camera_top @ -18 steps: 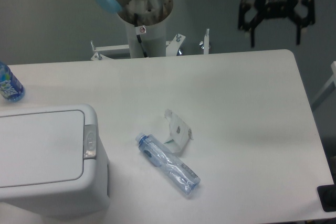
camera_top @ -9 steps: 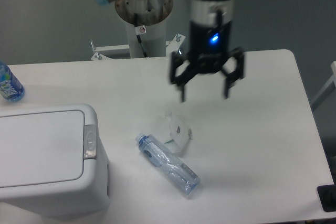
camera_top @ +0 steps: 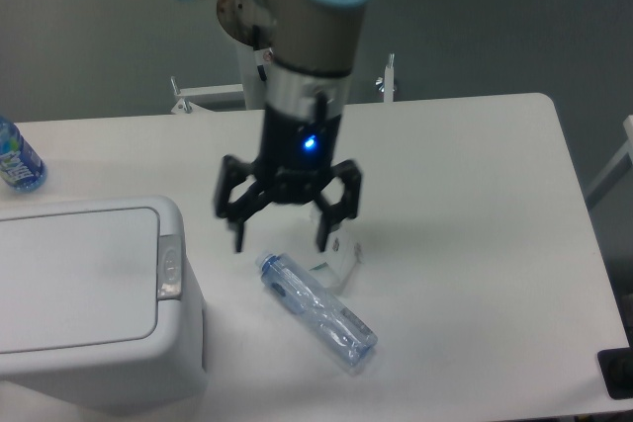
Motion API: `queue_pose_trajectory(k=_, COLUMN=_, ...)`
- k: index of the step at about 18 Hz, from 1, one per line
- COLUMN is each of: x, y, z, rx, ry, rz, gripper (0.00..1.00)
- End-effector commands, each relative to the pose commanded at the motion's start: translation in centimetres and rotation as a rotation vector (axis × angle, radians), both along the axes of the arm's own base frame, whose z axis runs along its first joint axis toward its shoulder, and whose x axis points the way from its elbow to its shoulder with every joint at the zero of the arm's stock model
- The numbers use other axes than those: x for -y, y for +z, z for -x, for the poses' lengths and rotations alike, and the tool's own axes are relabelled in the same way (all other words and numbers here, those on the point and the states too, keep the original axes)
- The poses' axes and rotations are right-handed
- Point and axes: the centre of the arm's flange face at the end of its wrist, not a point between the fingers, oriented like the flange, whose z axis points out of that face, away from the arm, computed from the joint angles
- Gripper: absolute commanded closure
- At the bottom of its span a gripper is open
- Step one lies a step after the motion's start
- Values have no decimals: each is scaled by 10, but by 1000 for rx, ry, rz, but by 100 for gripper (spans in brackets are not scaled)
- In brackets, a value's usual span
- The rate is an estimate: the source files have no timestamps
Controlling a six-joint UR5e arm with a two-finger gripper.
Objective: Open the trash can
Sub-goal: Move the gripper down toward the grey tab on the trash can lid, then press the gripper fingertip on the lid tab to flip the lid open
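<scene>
Gripper (camera_top: 281,241) hangs above the table (camera_top: 475,205), fingers spread wide apart, holding nothing, just right of the trash can (camera_top: 89,303). Trash can sits at the table's front-left corner, lid flat and closed. Clear plastic bottle (camera_top: 316,309) lies below the gripper.

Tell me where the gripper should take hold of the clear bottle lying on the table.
Grip the clear bottle across its mid-body, coming from above with the gripper turned across its diagonal length. It lies flat, cap end toward the trash can, sides likely free.
</scene>
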Motion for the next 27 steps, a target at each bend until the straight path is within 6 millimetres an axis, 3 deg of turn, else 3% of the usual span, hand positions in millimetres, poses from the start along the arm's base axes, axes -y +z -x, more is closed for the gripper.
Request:
queue_pose_trajectory(k=14, x=-14, y=-14, z=-15, rx=11, ry=-31, rz=16, gripper=0)
queue_pose_trajectory(k=27, x=-17, y=-17, z=-14, rx=6, ry=-33, rz=13, gripper=0)
